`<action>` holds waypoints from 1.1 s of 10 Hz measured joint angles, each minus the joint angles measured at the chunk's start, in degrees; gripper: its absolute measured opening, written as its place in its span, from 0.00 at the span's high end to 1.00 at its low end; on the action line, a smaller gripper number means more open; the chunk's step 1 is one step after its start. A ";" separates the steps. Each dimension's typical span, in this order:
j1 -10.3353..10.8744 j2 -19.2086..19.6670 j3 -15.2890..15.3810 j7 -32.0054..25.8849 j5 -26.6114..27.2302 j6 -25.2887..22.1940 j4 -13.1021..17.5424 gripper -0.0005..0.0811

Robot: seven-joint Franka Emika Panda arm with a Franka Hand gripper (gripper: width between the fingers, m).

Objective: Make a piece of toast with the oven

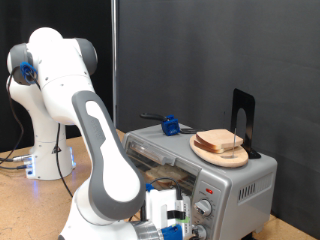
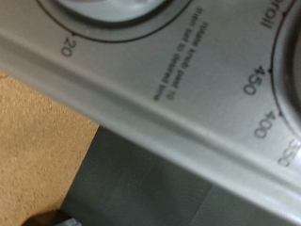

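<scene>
Bread slices (image 1: 221, 143) sit on the toaster oven (image 1: 240, 180); the gripper (image 1: 172, 218) is at its knobs (image 1: 203, 209), its opening probably hidden.

A black curtain (image 1: 190, 60) fills the backdrop of the exterior view, hanging in vertical folds from 9 o'clock round to 3 o'clock; a thin pale vertical seam or pole (image 1: 112, 55) divides it near 12 o'clock. A wooden tabletop (image 1: 35, 205), light brown with a speckled grain, occupies the lower portion from 6 to 9 o'clock. Dark cables (image 1: 15, 157) lie on this surface at about 9 o'clock. Lighting is even and diffuse, without hard shadows. In the wrist view the same tan surface (image 2: 38, 127) appears as a blurred wedge at 9 o'clock.
</scene>
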 joint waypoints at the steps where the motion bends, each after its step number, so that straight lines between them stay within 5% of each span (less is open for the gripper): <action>1: 0.00 -0.24 0.00 -2.85 0.54 0.34 -0.50 0.88; 8: -0.22 -1.12 -0.39 -4.51 1.43 1.74 -1.56 0.87; 9: -0.57 -1.29 -0.58 -4.51 1.43 1.74 -1.56 0.62; 10: -0.83 -1.31 -0.60 -4.51 1.43 1.73 -1.56 0.62; 11: -1.05 -1.33 -0.61 -4.51 1.43 1.38 -1.58 0.38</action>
